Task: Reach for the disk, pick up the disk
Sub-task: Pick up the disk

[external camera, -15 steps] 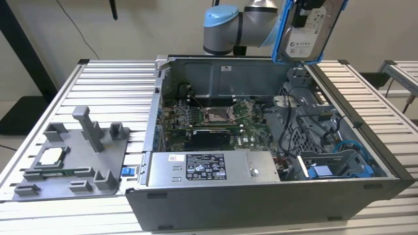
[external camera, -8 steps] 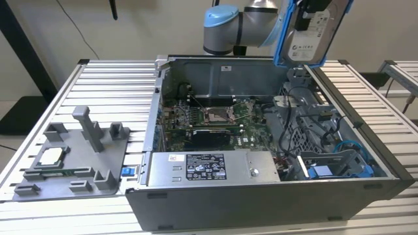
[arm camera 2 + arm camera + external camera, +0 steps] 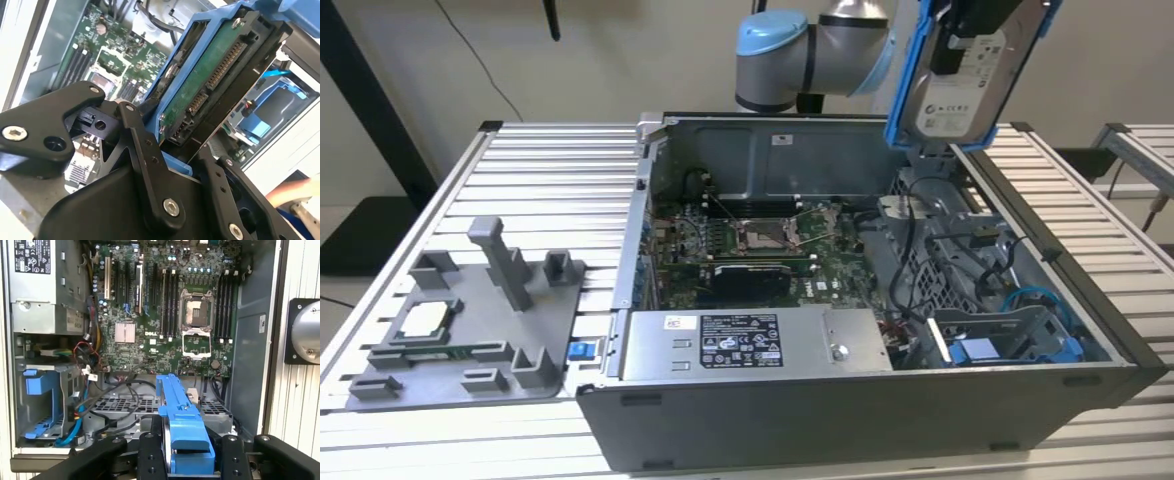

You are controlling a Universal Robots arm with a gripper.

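I have the disk (image 3: 963,75) lifted clear above the open computer case (image 3: 854,300), the gripper (image 3: 175,150) clamped across its flat faces. It looks rigid, fairly heavy and shock-sensitive; I judge the bracket edges a safer hold than the exposed circuit board (image 3: 210,80).

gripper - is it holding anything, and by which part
The gripper holds the disk, clamped across its flat faces, lifted above the open case.
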